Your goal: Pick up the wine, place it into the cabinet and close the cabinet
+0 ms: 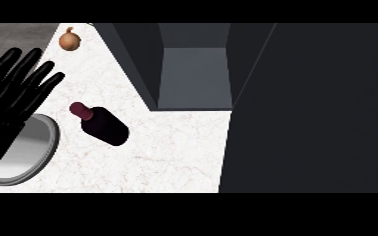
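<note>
Left hand (26, 87) rests at the frame's left edge, fingers straight, holding nothing. The wine (101, 123) stands on the counter (177, 150) left of centre, untouched. The cabinet (193, 75) stands open above — everything's left to do.

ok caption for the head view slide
Wine bottle stands on the counter before the open cabinet; left hand open nearby.

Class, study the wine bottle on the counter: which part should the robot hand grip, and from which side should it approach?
Probably the wide body of the wine bottle, not the narrow neck. It appears to stand upright, so coming in from the side with fingers around its width suits it. The left robot hand, open at the view's left edge, is nearest; the open cabinet lies to the bottle's right.
</note>
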Robot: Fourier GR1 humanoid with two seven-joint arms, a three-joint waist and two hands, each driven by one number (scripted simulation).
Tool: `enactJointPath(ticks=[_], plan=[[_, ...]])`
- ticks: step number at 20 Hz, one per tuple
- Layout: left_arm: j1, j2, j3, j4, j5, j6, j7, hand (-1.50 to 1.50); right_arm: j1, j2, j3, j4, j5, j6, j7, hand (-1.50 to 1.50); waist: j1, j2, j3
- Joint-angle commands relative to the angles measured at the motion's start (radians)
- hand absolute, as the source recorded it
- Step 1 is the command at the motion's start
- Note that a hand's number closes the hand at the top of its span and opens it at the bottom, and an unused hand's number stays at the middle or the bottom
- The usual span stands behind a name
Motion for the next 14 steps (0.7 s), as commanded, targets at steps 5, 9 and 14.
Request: enactJointPath(ticks=[5,9,14], plan=[[-0.031,-0.013,0.013,0.081,-0.078,-0.013,-0.037,-1.50,-0.066,-0.010,-0.024,-0.097,-0.063,-0.026,0.118,-1.50,0.005,0.000,0.000],[-0.001,-0.024,0.029,0.239,-0.135,-0.143,-0.200,-1.50,-0.154,0.004,0.018,-0.077,-0.013,-0.063,0.152,-1.50,0.003,0.000,-0.002],[0.026,-0.041,0.003,0.251,-0.174,-0.130,-0.179,-1.50,-0.134,-0.020,-0.022,-0.141,-0.046,-0.057,0.213,-1.50,0.003,-0.001,-0.001]])
